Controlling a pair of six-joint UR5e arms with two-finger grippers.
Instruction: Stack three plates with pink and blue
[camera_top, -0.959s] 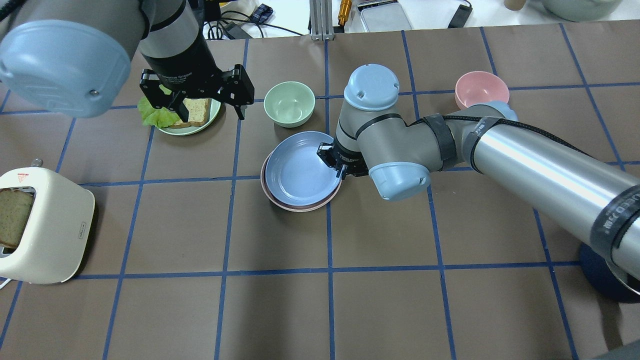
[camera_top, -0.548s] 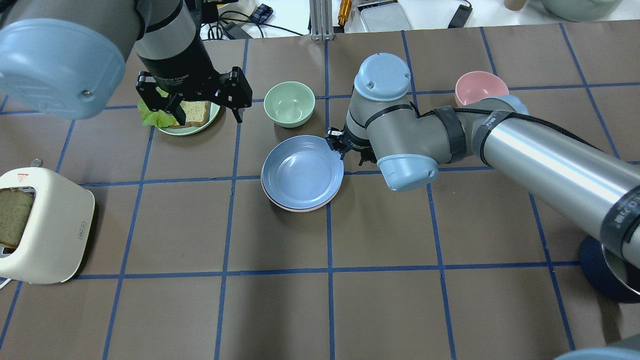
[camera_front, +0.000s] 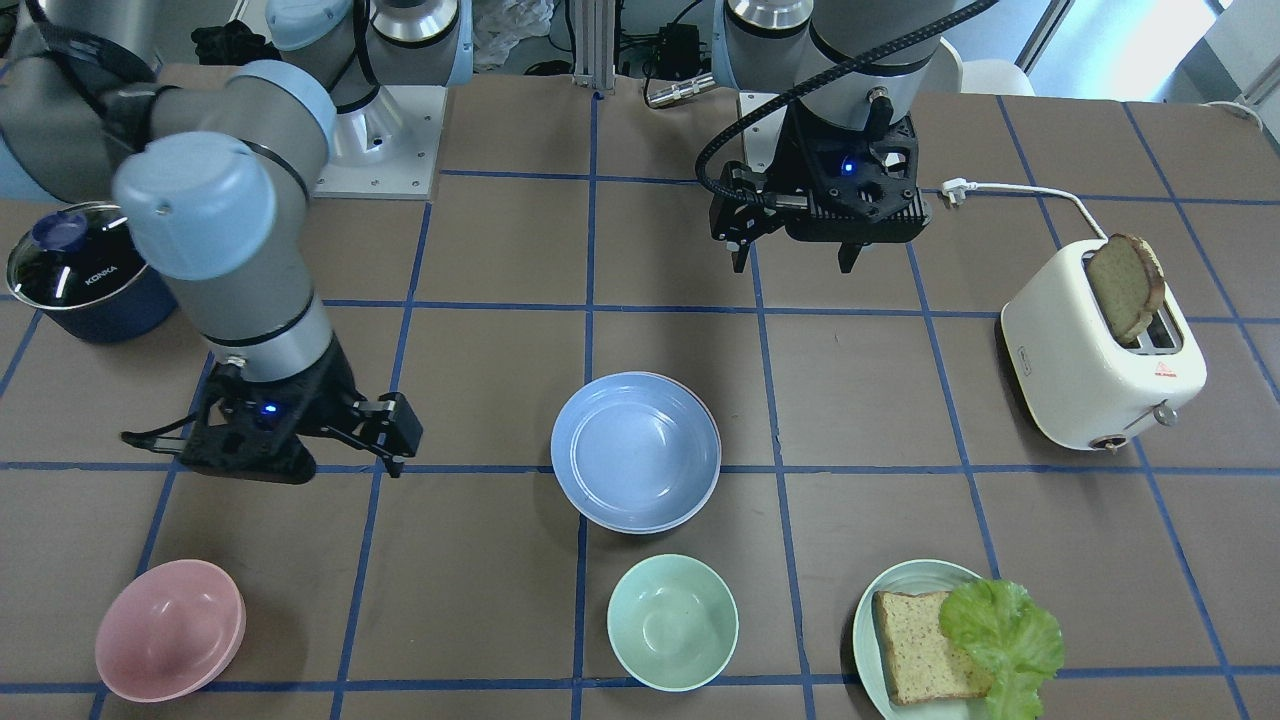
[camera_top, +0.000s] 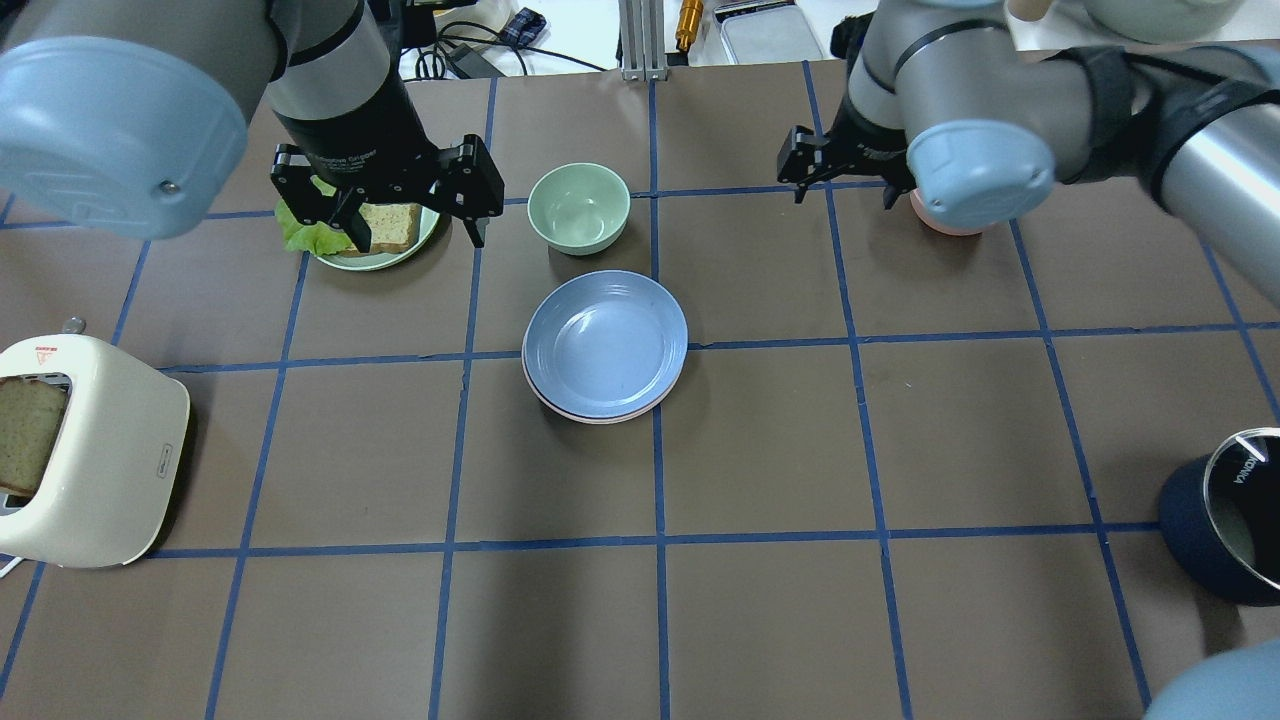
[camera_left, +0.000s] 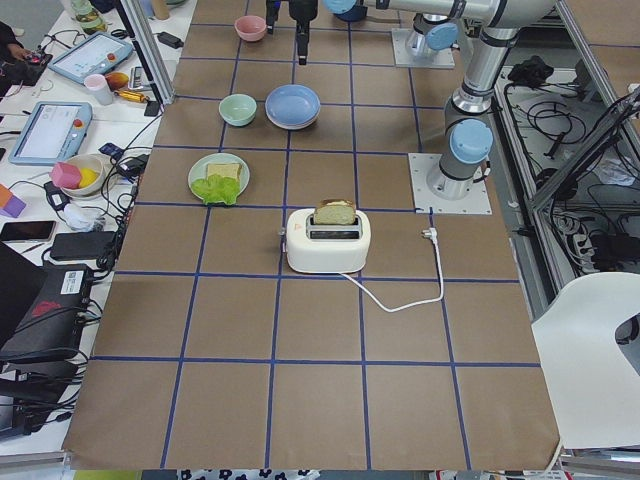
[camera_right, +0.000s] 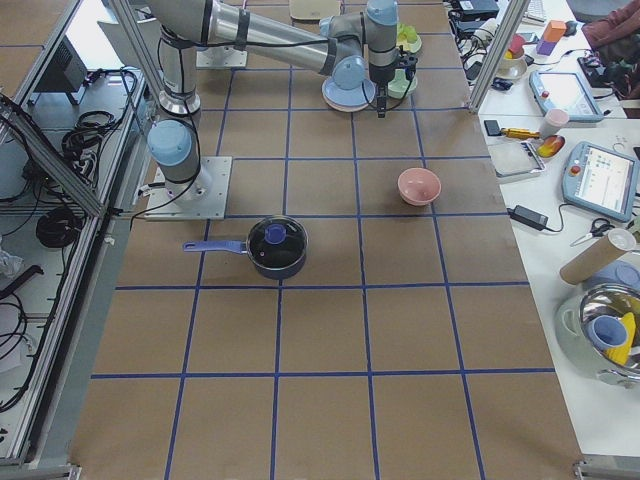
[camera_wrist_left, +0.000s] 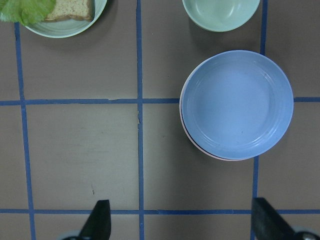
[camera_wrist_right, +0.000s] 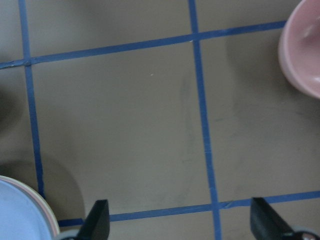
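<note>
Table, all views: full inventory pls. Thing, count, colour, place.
blue plate: 1, light blue, table centre, top of stack
pink plate: 1, pale pink, only its rim shows under the blue one; anything lower cannot be told
mint bowl: 1, mint green, just beyond the stack
pink bowl: 1, pink, far side, robot's right
green plate: 1, pale green, far side, robot's left, bearing bread slice and lettuce
toaster: 1, cream, robot's left end, bread in slot
saucepan: 1, dark blue, glass lid, near right arm's base
left gripper: open, empty
right gripper: open, empty
</note>
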